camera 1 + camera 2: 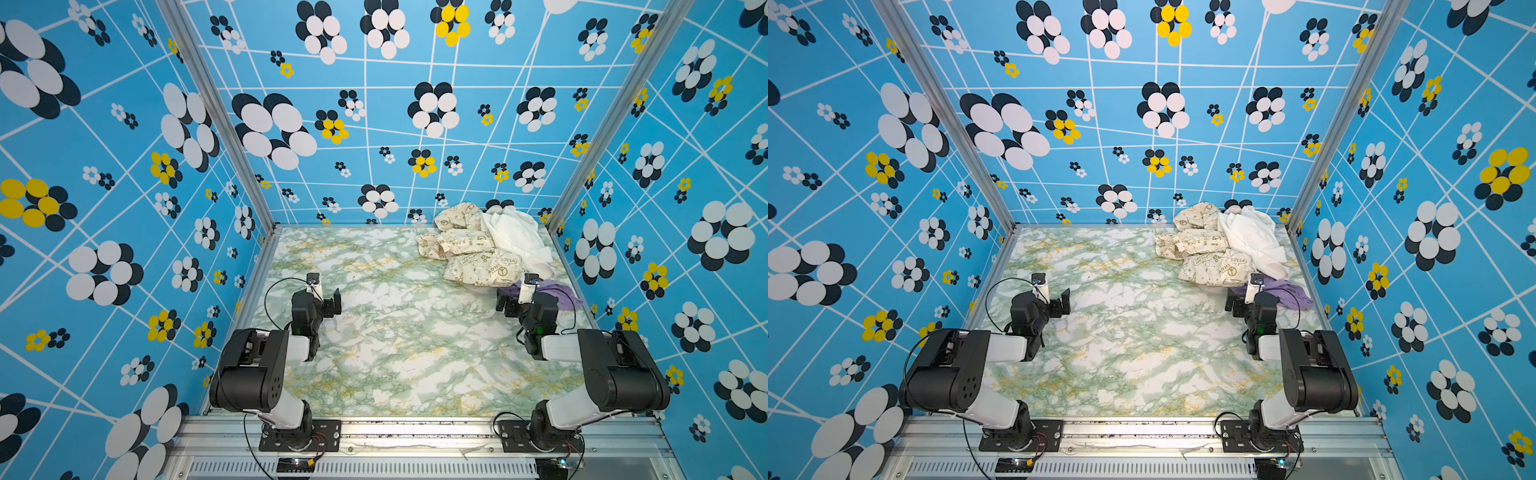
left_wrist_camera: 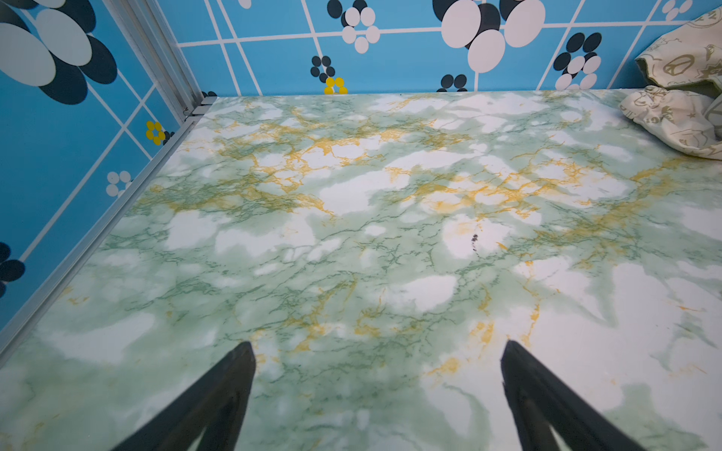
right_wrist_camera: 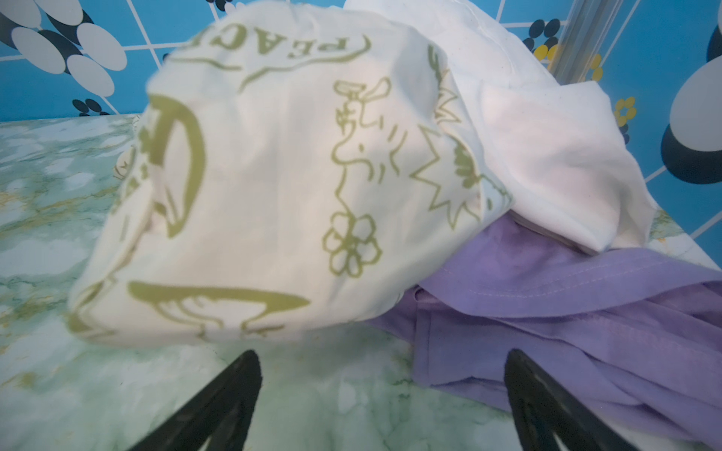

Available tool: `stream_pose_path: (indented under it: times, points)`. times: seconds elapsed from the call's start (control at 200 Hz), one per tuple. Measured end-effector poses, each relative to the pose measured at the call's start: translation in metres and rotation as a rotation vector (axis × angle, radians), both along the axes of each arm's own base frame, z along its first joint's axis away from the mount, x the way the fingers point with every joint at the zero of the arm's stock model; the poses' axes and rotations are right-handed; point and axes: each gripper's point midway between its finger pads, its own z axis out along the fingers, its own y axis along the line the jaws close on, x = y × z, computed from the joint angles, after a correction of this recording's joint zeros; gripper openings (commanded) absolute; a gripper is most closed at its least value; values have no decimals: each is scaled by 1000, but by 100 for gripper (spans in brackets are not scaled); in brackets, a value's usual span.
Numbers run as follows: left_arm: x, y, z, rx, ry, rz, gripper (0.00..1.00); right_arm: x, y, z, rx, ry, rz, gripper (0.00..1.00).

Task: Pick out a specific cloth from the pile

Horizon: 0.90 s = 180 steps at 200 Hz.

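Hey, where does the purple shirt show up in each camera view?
In a top view: lavender cloth at right, poking out beneath the cream peace-print garment.
In a top view: lavender cloth, same spot.
Left wrist: not in view.
Right wrist: close up, tucked under that garment.
Shared landmark: the cream peace-print garment, in all four.

Blue walls (image 1: 374,124) with flower dots and white lines, green-white marble tabletop (image 1: 395,332), aluminium corner posts (image 1: 217,116)

- Both top views look down from high over the near edge across the whole table (image 1: 395,353).
- Left wrist view faces the far wall (image 2: 390,58), low over the table.
- Right wrist view sits close to the pile (image 3: 273,195), shared with both top views.
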Motion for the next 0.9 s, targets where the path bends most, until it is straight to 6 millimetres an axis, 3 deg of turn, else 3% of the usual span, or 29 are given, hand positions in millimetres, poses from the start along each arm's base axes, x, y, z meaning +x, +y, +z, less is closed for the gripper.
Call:
stream_pose_path:
  times: [0.2, 0.265, 0.505, 0.73, 0.805, 0.9]
  points:
    - [1, 4, -1, 5, 24, 25, 99, 2, 0, 1, 1, 23, -2, 99]
    - [4, 6, 5, 8, 36, 39, 99, 7, 0, 11, 1, 31, -2, 99]
    - [19, 5, 84, -9, -54, 54, 99, 11, -2, 90, -28, -63, -6, 99]
    - [16, 15, 141, -109, -97, 144, 99, 10, -27, 171, -116, -30, -124, 99]
    - [14, 15, 155, -137, -106, 151, 99, 3, -38, 185, -142, -7, -186, 99]
    - [13, 12, 164, -174, -93, 145, 99, -12, -45, 181, -151, 45, -219, 98]
